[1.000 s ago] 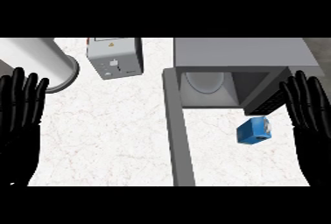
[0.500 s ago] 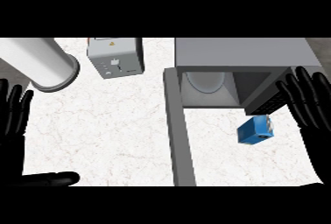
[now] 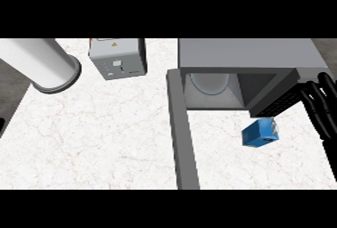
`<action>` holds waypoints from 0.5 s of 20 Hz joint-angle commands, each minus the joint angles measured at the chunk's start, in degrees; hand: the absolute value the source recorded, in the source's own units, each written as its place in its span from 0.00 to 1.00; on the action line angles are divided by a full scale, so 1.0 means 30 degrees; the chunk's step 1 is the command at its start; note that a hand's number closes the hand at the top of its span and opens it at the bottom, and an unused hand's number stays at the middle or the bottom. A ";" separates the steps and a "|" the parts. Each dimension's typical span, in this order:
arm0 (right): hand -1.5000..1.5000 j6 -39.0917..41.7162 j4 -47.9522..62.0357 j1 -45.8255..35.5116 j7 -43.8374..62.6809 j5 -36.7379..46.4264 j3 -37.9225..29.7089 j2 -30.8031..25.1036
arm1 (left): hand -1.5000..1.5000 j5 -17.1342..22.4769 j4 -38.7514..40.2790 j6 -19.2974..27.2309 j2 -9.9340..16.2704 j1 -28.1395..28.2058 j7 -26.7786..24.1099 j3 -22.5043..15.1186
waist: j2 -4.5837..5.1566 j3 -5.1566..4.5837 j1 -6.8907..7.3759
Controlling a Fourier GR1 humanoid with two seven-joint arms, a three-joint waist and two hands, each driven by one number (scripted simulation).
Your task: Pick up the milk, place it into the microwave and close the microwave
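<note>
Right hand point(image 3: 320, 104) seen at right edge, fingers straight, nothing held; blue milk carton point(image 3: 260, 134) beside open microwave point(image 3: 245, 58).

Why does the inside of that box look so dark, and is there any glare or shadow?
Head view: the microwave cavity is shaded, its floor lighter; the counter is evenly lit, with no glare and no clear shadow under the milk.

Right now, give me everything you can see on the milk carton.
The milk carton is a small blue box with a lighter panel on its upper end, looking like printed card. It rests on the white marble counter, tilted askew, just in front of the open microwave and right of its swung-out door. Nothing grips it; the right hand is beside it, fingers straight, not touching.
</note>
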 commanded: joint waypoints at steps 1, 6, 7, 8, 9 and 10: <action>0.00 0.0153 -0.0062 0.1479 -0.0230 0.1099 0.0052 0.0134 | 0.00 0.1022 -0.1693 -0.0005 0.0215 0.0326 0.1694 0.0592 | 0.0009 0.0010 -0.0051; 0.00 0.0565 0.1468 0.1800 -0.1587 0.2017 0.0698 0.0835 | 0.00 0.2793 -0.1100 -0.2125 0.0363 0.1842 0.0020 0.2464 | 0.0010 0.0003 0.0026; 0.00 0.1590 0.1873 0.2693 -0.2719 0.0374 -0.0994 0.0151 | 0.00 0.3495 -0.3395 -0.1454 0.0639 0.2147 0.1944 0.2690 | -0.0005 0.0018 0.0019; 0.00 0.1204 0.1268 0.2167 -0.1410 0.0751 -0.0425 0.0396 | 0.00 0.3143 -0.1064 -0.2211 0.0426 0.1602 0.0315 0.3226 | 0.0013 0.0004 -0.0027; 0.00 0.1887 0.4108 0.2274 -0.4364 0.1148 -0.0690 0.0541 | 0.00 0.2486 -0.2962 -0.2150 -0.0709 0.3337 0.0491 0.1767 | 0.0016 0.0016 0.0101; 0.00 0.1429 0.3680 0.1848 -0.3295 0.1317 -0.0445 0.0748 | 0.00 0.3067 -0.2059 -0.2135 -0.0025 0.2071 0.0619 0.3042 | 0.0022 0.0008 0.0014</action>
